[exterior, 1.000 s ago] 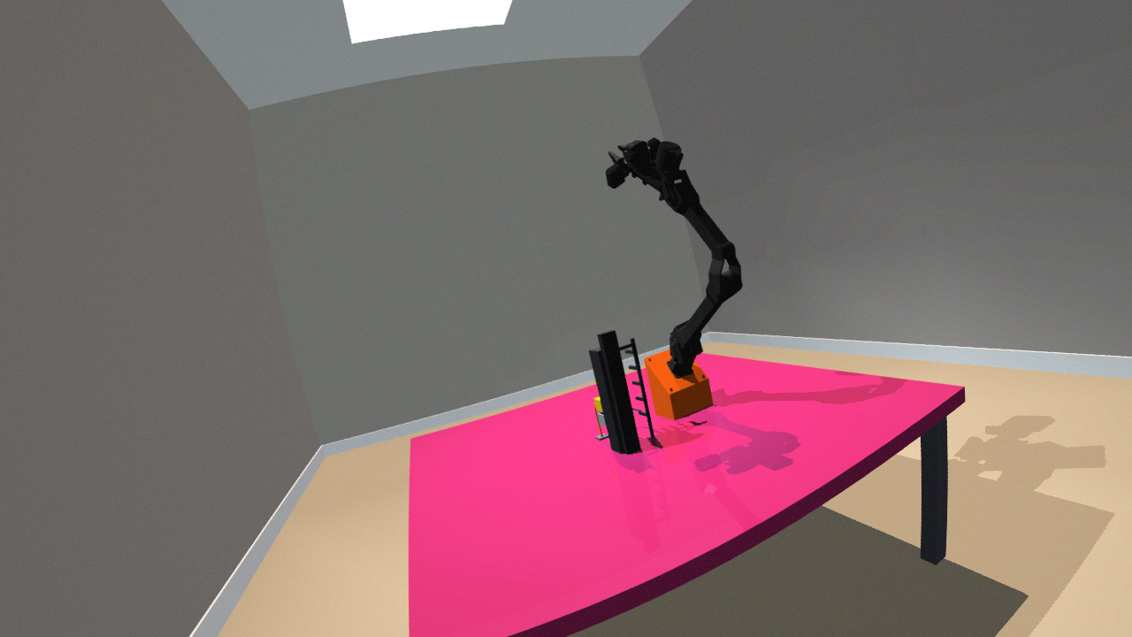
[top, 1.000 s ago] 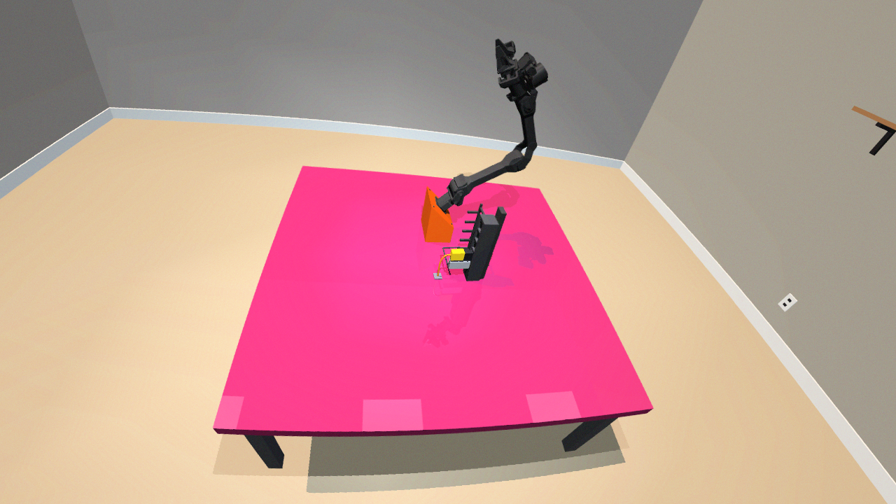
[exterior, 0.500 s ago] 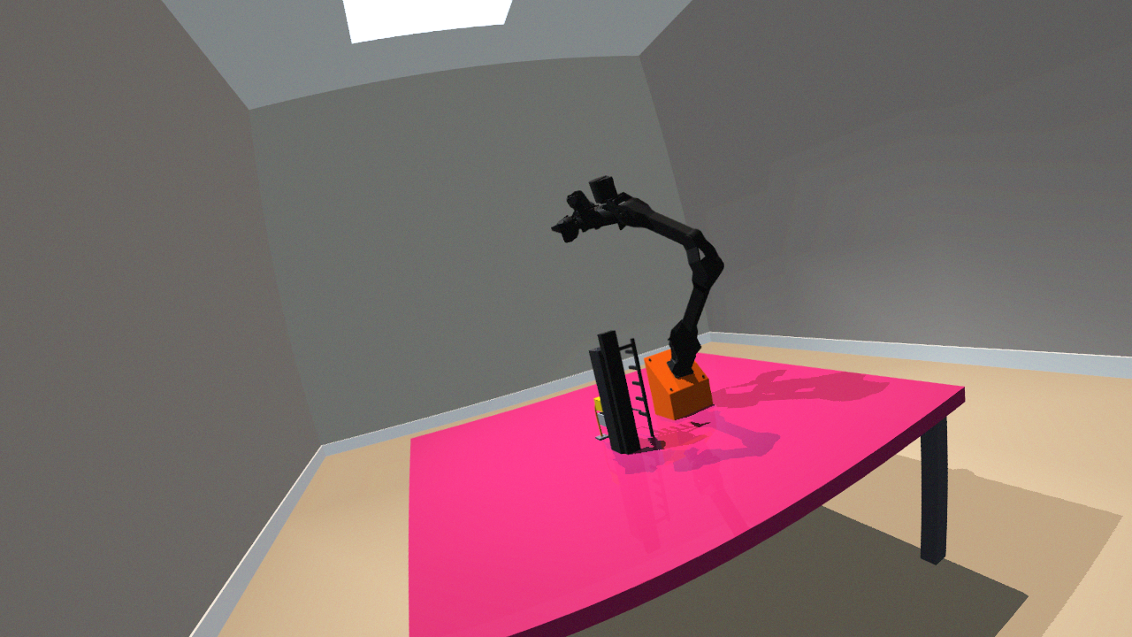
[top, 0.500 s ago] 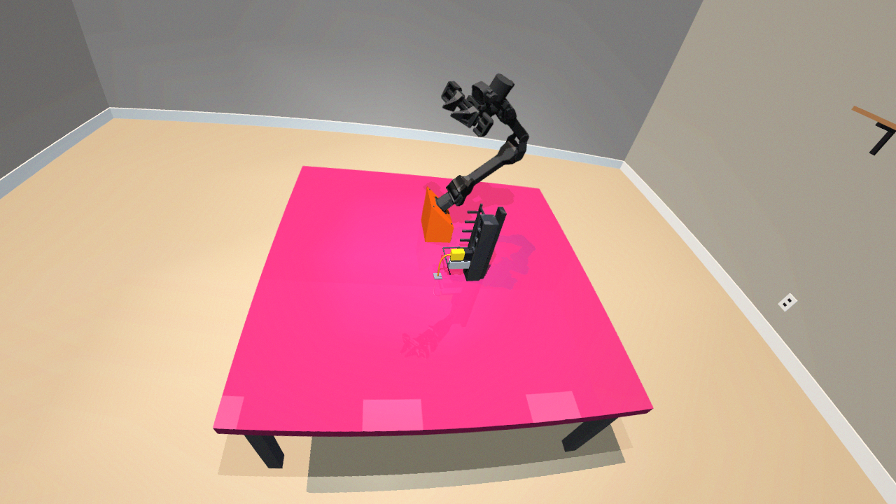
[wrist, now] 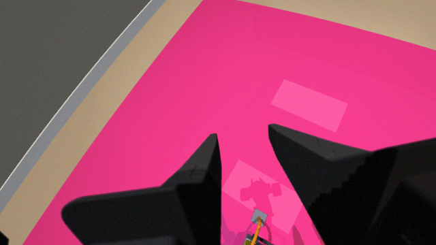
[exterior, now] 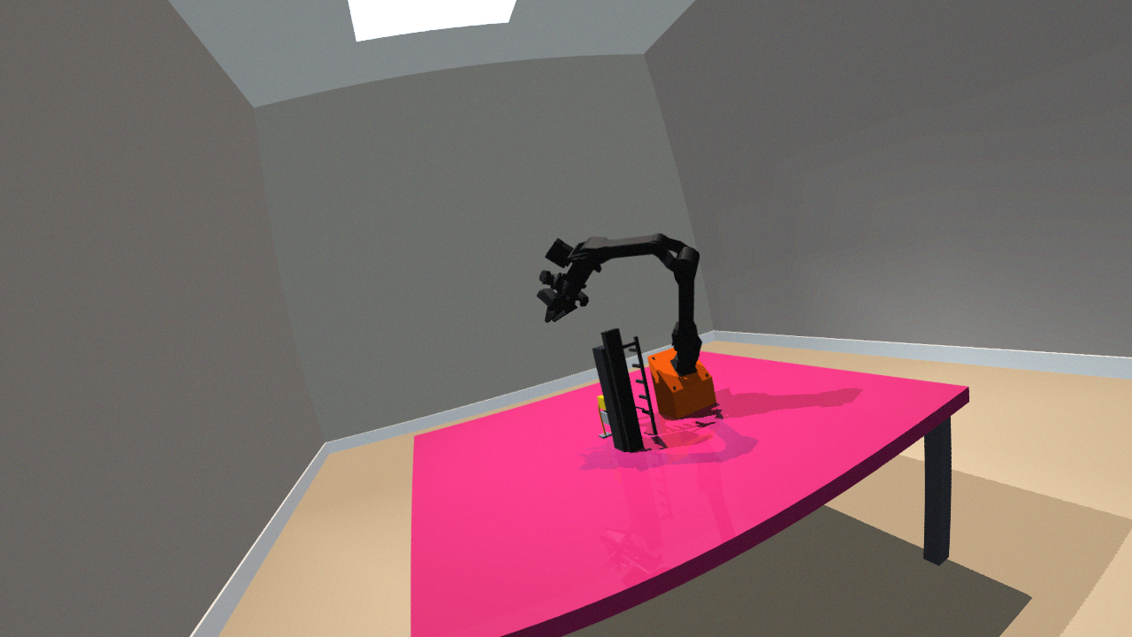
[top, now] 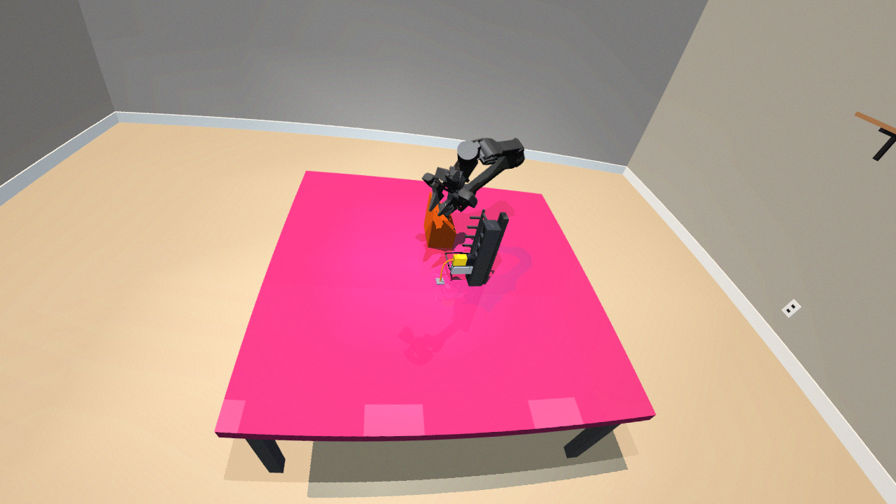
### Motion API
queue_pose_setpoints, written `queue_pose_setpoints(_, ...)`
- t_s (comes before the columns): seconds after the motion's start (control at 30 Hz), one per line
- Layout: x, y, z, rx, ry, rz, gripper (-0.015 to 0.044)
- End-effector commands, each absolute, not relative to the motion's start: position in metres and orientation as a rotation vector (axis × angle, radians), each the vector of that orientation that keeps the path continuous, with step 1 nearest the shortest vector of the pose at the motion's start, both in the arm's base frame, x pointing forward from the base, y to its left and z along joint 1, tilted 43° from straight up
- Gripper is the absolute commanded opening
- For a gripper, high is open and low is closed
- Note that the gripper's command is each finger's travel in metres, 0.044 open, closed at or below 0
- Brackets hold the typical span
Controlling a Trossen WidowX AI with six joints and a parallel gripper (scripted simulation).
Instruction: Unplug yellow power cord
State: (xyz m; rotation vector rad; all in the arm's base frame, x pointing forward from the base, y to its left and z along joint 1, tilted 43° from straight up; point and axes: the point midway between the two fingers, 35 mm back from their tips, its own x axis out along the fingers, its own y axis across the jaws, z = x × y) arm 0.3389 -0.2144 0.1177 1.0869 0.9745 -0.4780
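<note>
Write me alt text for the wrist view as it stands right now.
Two dark gripper fingers stand apart with nothing between them, pointing down at the pink table. Through the gap, at the bottom edge, an orange-yellow cord runs up to a small grey block on the table.

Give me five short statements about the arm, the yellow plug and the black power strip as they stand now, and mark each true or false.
1. The yellow plug sits against the upright black power strip. True.
2. The black parallel-jaw gripper is clamped on the plug. False: it hangs in the air above the strip, holding nothing.
3. The fingers stand apart with a gap between them. True.
4. The strip lies flat on the pink table. False: it stands on end.
5. The arm's orange base stands beside the strip. True.
</note>
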Motion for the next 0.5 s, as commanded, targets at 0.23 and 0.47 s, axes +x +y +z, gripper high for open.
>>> queue_pose_setpoints(0.23,0.31,-0.066,0.027,1.521,1.567,-0.552,0.016)
queue_pose_setpoints(0.47,0.287,-0.022,0.01,1.617,1.783,-0.665,0.016)
